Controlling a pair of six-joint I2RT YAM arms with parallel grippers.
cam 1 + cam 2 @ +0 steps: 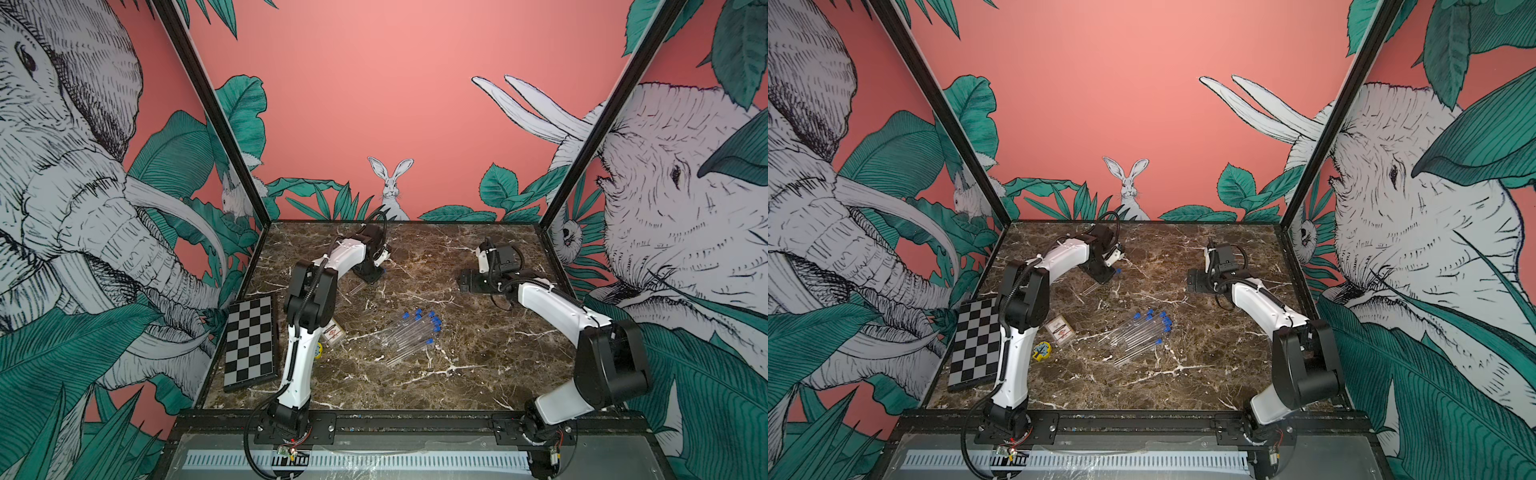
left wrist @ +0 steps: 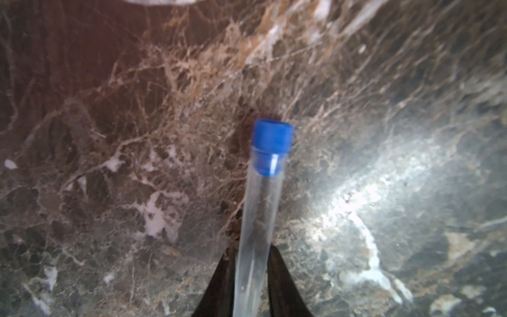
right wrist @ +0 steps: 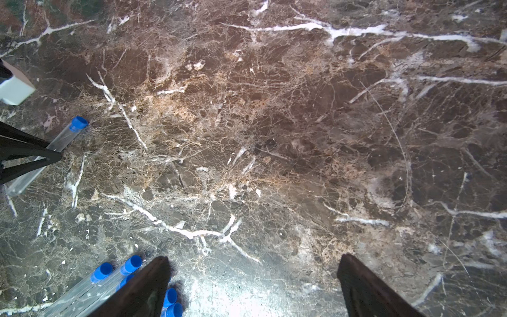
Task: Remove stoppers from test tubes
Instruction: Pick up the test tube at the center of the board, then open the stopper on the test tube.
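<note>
My left gripper (image 2: 252, 255) is shut on a clear test tube (image 2: 256, 214) at the far left-middle of the marble table. Its black fingers (image 2: 223, 282) press the tube from both sides. A blue stopper (image 2: 272, 140) plugs the tube's free end, which points away from the jaws. In both top views this stopper (image 1: 384, 270) (image 1: 1118, 271) shows just beside the gripper. The right wrist view also shows the held tube (image 3: 59, 140). A bundle of several stoppered test tubes (image 1: 409, 336) (image 1: 1138, 336) lies mid-table. My right gripper (image 3: 252, 263) stands open over bare marble, just beside the bundle's stoppers (image 3: 131, 264).
A folded chessboard (image 1: 251, 345) lies at the table's left edge. A flat clear card case (image 1: 334, 332) and a small yellow object (image 1: 1042, 350) sit beside the left arm. Black frame posts and printed walls close in the table.
</note>
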